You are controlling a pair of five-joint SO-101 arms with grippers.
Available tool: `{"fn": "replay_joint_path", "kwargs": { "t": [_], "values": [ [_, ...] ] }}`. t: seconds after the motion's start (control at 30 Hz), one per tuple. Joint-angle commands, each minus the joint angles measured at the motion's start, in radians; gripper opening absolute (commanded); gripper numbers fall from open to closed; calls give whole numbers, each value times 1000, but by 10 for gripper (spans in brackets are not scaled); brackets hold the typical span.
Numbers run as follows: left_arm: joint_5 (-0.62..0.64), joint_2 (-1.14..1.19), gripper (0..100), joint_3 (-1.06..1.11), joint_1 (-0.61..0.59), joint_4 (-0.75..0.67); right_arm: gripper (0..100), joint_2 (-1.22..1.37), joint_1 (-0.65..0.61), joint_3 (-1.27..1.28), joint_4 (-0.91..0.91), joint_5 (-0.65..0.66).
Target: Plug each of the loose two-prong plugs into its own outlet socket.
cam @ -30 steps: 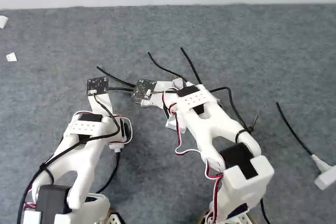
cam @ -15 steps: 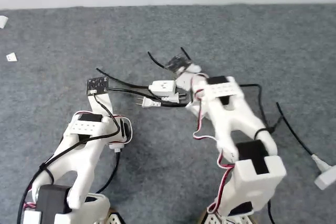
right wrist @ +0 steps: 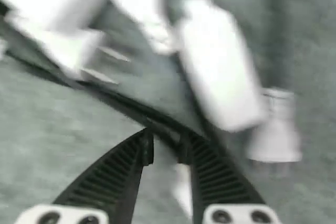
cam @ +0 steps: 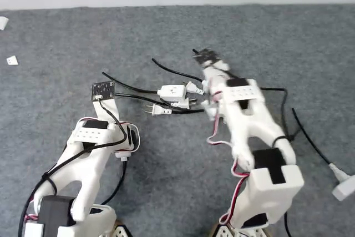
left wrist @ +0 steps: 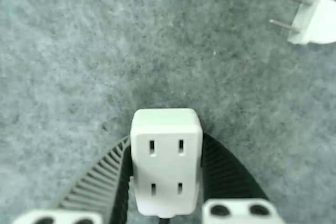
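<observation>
Left claw (left wrist: 166,140) grips outlet block (left wrist: 166,161), sockets outward. Loose plug (cam: 161,110) at frame centre, right of left arm (cam: 89,154), prongs pointing left toward it. Right claw (right wrist: 165,145) grip unreadable.

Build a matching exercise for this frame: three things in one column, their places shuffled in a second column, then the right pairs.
Things
1. outlet block
2. loose plug
3. white connector

Places
a. at the right edge of the high view, on the end of a black cable
b. held in the left gripper
c. lying on the grey carpet between the two arms, prongs bare

Pairs: 1-b, 2-c, 3-a
</observation>
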Motion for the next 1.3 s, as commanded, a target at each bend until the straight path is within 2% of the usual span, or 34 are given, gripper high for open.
{"fn": "replay_joint_path", "kwargs": {
  "t": [0.0,0.07,0.23,0.47,0.73,1.03,1.27],
  "values": [
    [-9,-23,13,-4,-12,-15,113,-82,-88,-57,16,-54],
    [-8,-23,13,-7,-11,-17,118,-85,-139,-54,5,-32],
    [-5,-23,13,-1,12,-52,118,-42,-209,-43,-21,238],
    [-5,-23,13,-1,8,-52,118,-24,-275,-43,-111,459],
    [-8,-23,13,-1,8,-52,119,59,-312,-199,-79,545],
    [-9,-23,13,-1,8,-52,114,294,-315,-512,179,540],
    [-9,-23,13,-1,8,-51,114,302,-332,-520,196,535]
  ]
}}
